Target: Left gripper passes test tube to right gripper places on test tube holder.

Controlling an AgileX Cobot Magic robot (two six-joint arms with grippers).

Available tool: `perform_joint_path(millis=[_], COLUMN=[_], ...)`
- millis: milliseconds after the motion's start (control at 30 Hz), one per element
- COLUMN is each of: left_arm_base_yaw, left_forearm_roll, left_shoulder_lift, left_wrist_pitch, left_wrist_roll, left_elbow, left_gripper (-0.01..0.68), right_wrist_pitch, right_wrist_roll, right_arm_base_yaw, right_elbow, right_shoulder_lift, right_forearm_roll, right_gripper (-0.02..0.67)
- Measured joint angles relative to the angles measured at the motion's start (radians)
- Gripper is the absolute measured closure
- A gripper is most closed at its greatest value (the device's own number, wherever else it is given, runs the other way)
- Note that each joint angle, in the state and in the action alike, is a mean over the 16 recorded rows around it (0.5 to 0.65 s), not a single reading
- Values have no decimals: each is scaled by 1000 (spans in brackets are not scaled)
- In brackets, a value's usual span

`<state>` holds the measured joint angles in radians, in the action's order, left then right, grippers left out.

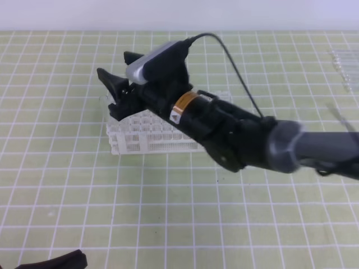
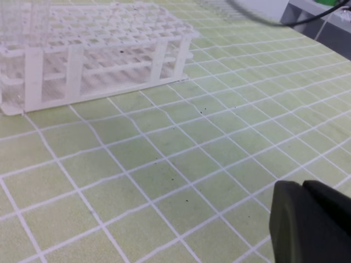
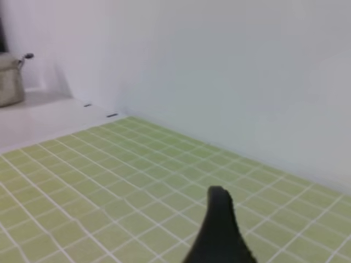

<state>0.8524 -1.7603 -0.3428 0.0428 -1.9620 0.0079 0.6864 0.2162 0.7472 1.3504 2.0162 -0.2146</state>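
Counts of what we see on the green gridded mat

We count one white test tube holder [image 1: 151,131], two black grippers, the right gripper [image 1: 115,75] over the holder and the left gripper [image 2: 310,224] low at the near edge, and one blurred cluster of clear tubes [image 1: 345,67], too indistinct to number.

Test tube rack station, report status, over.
Right gripper open above the test tube rack. Left gripper shut, parked low. Tube itself not discernible. Nothing obstructing.

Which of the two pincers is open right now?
The right pincer, with the orange label on its wrist, spread above the white rack. The left pincer is shut, low near the mat.
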Motion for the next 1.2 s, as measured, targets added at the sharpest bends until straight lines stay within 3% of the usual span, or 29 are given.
perform_joint_path(millis=[533, 867, 1200], left_arm_base_yaw=[0, 0, 0], left_forearm_roll=[-6, 0, 6], left_shoulder_lift=[-1, 0, 1], left_wrist_pitch=[3, 1, 6], left_wrist_roll=[1, 1, 1], left_elbow=[4, 0, -4], left_gripper=[675, 675, 675], right_wrist_pitch=[-184, -283, -383], right_wrist_roll=[6, 44, 28], right_arm_base_yaw=[0, -1, -24], right_elbow=[-436, -720, -891], right_shoulder_lift=[-576, -868, -973], right_forearm_roll=[-46, 3, 131], right_gripper=[630, 662, 662])
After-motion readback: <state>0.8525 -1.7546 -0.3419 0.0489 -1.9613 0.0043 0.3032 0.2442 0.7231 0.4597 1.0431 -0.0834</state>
